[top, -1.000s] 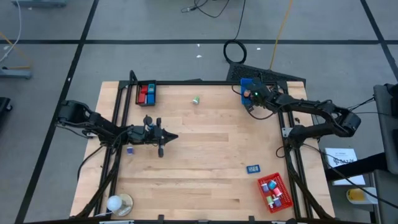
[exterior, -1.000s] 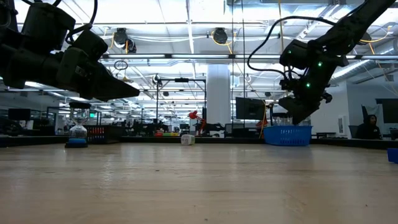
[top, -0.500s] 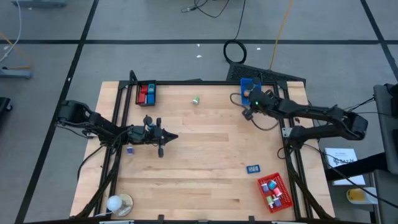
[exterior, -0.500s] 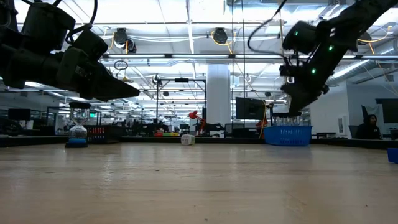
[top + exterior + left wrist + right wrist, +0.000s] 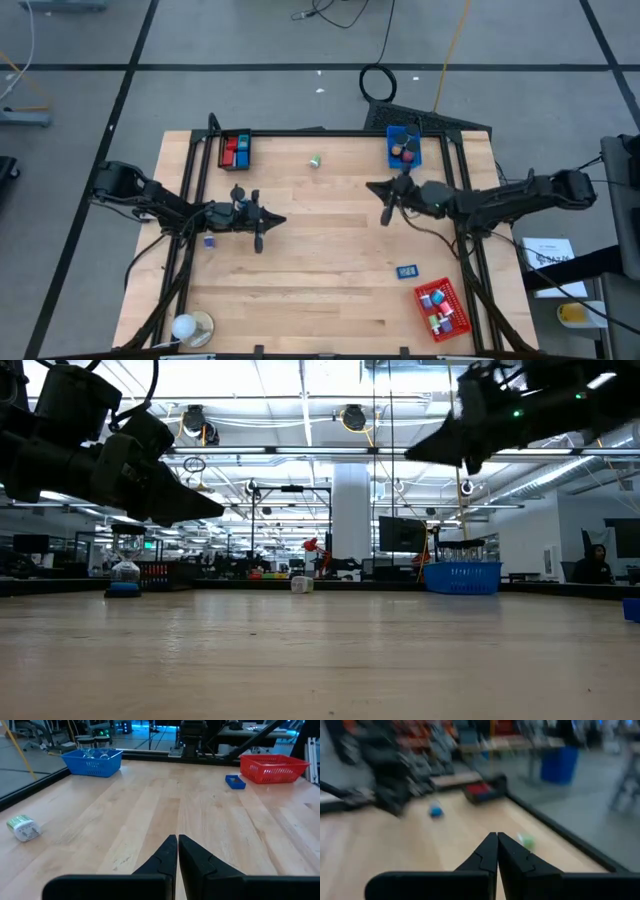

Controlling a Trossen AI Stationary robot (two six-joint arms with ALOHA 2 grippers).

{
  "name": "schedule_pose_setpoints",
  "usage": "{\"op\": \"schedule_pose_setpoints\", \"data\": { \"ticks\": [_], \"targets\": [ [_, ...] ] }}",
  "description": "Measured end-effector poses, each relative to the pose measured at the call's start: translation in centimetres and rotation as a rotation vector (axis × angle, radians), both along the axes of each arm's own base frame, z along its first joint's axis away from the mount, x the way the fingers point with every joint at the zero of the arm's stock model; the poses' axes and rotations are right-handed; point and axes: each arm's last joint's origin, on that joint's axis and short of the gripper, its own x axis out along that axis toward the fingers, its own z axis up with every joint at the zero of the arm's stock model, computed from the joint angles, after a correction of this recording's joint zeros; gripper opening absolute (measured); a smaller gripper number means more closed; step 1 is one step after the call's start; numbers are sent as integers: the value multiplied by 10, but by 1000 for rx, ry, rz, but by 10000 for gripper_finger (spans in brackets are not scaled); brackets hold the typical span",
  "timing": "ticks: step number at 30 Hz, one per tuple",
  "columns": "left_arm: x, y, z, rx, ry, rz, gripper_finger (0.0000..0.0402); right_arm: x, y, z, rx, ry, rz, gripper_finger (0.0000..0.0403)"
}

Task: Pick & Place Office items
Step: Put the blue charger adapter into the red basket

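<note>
My left gripper [image 5: 281, 220] hovers shut and empty over the table's left half, pointing toward the middle; its closed fingertips [image 5: 177, 842] show in the left wrist view. My right gripper [image 5: 371, 186] is shut and empty too. It hangs level above the table's right half, pointing left, with its tip [image 5: 410, 457] high in the low view. Loose office items lie on the wood: a green-and-white one [image 5: 315, 160] at the far middle, a blue block [image 5: 407, 271] near the right, and a small blue piece [image 5: 209, 240] beside my left arm.
A blue tray [image 5: 390, 150] holding items stands at the far right. A black tray [image 5: 222, 150] with red and blue pieces is at the far left, and a red tray [image 5: 452, 295] of items sits at the near right. A round white and tan object [image 5: 190, 326] sits at the near left corner.
My right gripper has swung away from above the blue tray toward the table's middle and near side. It has risen and tipped from pointing down to pointing level, and has stayed shut. The left arm has kept still.
</note>
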Motion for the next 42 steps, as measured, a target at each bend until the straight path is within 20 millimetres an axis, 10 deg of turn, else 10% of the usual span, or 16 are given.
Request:
{"op": "schedule_pose_setpoints", "data": {
  "ticks": [8, 16, 29, 42],
  "targets": [
    [20, -10, 3, 8, 134, 32, 21, -10, 14, -6, -68, -122, 71, 4],
    [39, -63, 18, 6, 493, -69, 21, -10, 15, -6, -69, -119, 74, 4],
    [-26, -116, 66, -386, 1077, 571, 27, -10, 16, -6, -47, -131, 78, 4],
    [-61, -102, 57, -398, 1220, 968, 241, -10, 16, -6, -43, -131, 78, 4]
  ]
}}
